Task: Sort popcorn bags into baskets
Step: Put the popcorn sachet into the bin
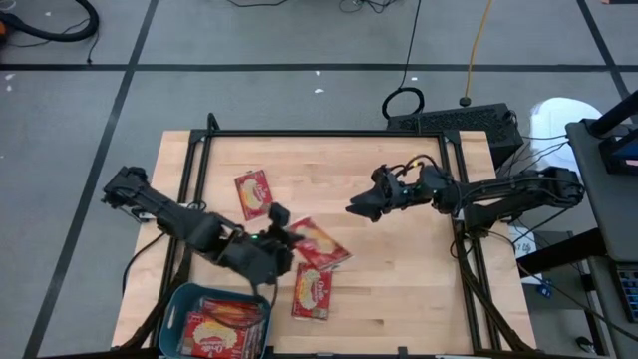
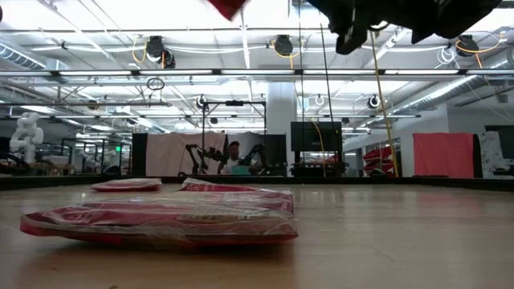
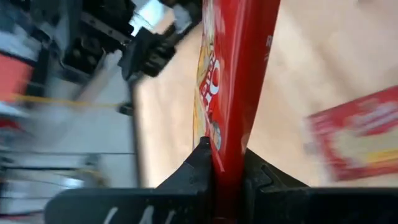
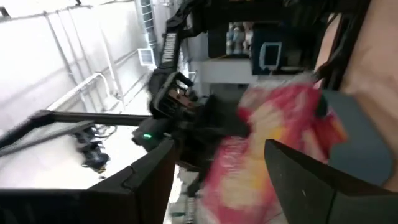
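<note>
The left gripper [image 3: 227, 177] is clenching a thin, crinkly popcorn bag [image 3: 233, 81] by its edge above the table [image 1: 419, 279], near the teal basket [image 1: 174, 309], where the light, floppy packet is likely hanging limp, while the right gripper [image 1: 361, 207] is hovering released mid-table.

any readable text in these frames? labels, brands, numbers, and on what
None fully legible.
Popcorn bag clamped in the left gripper: white lettering, cropped and blurred.
Bags in the basket: white script, too small.
Dark arm in the right wrist view: white lettering, blurred.
</note>
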You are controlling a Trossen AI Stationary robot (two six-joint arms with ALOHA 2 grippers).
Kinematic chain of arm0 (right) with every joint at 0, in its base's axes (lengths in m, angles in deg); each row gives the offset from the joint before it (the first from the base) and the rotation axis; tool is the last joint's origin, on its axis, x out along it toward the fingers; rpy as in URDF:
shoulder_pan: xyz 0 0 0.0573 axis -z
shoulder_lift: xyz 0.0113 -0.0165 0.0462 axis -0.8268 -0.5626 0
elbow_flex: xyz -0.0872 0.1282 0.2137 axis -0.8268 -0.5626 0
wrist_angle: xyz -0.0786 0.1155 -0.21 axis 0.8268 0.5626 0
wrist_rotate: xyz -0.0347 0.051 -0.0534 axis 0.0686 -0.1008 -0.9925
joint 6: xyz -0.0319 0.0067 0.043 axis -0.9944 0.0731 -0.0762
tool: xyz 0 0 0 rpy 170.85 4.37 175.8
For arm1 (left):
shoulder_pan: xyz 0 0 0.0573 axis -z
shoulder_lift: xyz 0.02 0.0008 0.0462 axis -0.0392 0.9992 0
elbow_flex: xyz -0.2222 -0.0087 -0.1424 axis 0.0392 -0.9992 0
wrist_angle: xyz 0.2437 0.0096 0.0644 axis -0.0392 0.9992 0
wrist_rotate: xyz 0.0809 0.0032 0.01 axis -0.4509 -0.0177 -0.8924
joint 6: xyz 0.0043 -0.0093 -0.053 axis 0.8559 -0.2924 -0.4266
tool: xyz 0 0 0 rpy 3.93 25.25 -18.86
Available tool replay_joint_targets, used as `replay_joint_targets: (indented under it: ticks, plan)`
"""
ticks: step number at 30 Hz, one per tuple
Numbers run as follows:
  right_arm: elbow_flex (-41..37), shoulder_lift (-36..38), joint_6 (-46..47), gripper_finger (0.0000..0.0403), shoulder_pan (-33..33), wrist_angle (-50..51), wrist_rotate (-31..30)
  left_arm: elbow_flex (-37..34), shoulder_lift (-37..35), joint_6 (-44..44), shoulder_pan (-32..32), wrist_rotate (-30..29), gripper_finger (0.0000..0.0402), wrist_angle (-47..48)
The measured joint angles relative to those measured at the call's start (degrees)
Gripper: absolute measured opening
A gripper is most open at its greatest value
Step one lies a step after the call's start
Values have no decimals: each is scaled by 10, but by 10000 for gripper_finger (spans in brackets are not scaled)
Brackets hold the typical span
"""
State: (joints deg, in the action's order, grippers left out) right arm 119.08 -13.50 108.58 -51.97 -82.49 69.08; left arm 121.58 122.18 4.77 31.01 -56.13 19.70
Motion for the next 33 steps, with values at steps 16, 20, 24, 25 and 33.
replay_joint_targets:
  ticks: [16, 20, 24, 25, 33]
  plan:
    - [0, 0, -113, 227, -43, 71, -123, 119, -2, -496, 126, 292, 32, 381]
    - [0, 0, -113, 226, -43, 80, -133, 120, -1, -584, 174, 379, 33, 410]
    - [0, 0, -113, 226, -43, 83, -132, 117, 6, -682, 233, 402, 34, 404]
    - [0, 0, -113, 226, -43, 87, -132, 117, 10, -704, 249, 402, 34, 404]
    - [0, 0, -100, 226, -43, 125, -133, 117, 70, -856, 357, 421, 34, 395]
